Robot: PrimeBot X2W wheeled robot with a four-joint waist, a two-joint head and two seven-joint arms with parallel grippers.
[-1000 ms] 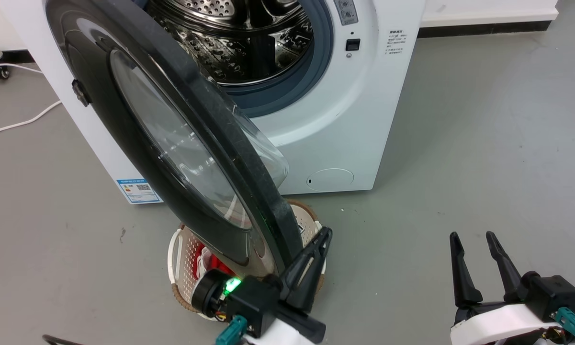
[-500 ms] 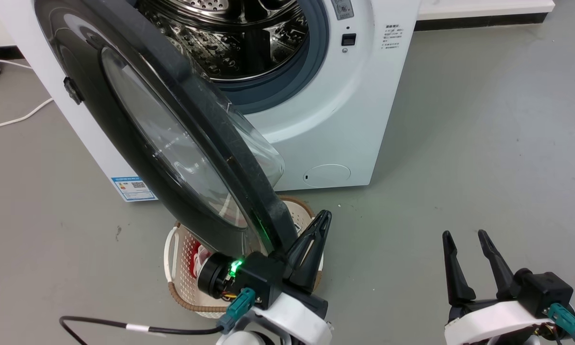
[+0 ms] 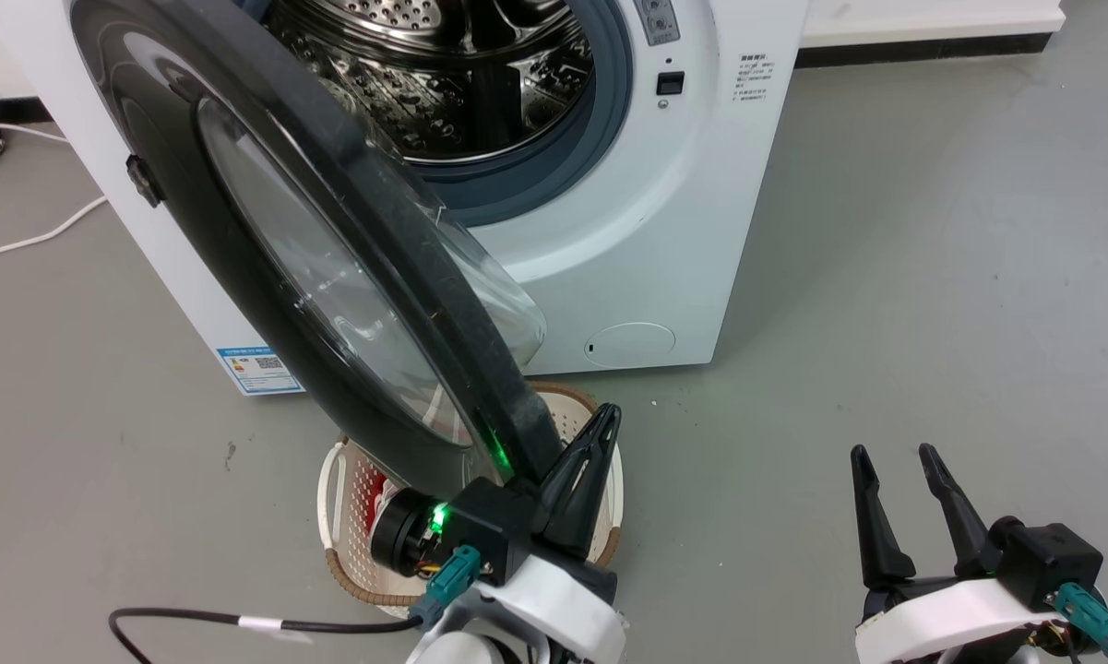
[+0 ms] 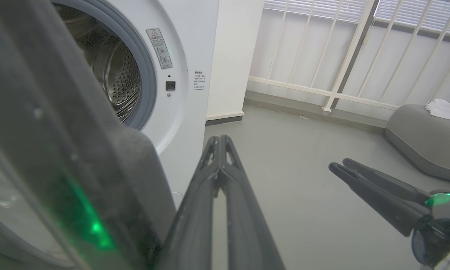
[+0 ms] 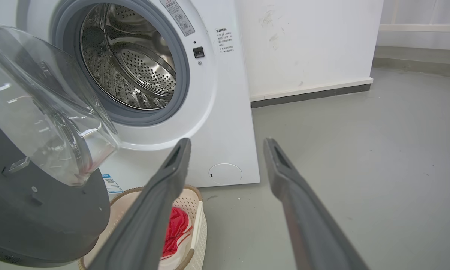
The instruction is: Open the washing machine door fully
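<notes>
Two grippers, one working: the left gripper (image 3: 606,417), fingers closed together and empty, presses against the inner rim of the washing machine door (image 3: 332,277), which has swung slightly wider over the last second yet stands roughly half open above a basket (image 3: 355,516). The right gripper (image 3: 891,454) waits spread apart, empty. Further pushing is probably needed.

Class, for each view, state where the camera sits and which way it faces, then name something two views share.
Head view: on the head, looking down at the washing machine door; left pincer and right pincer show.
Left wrist view: looks along its shut fingers, past the door's edge.
Right wrist view: looks along its open fingers toward the drum.
Shared: both wrist views show the drum.
</notes>
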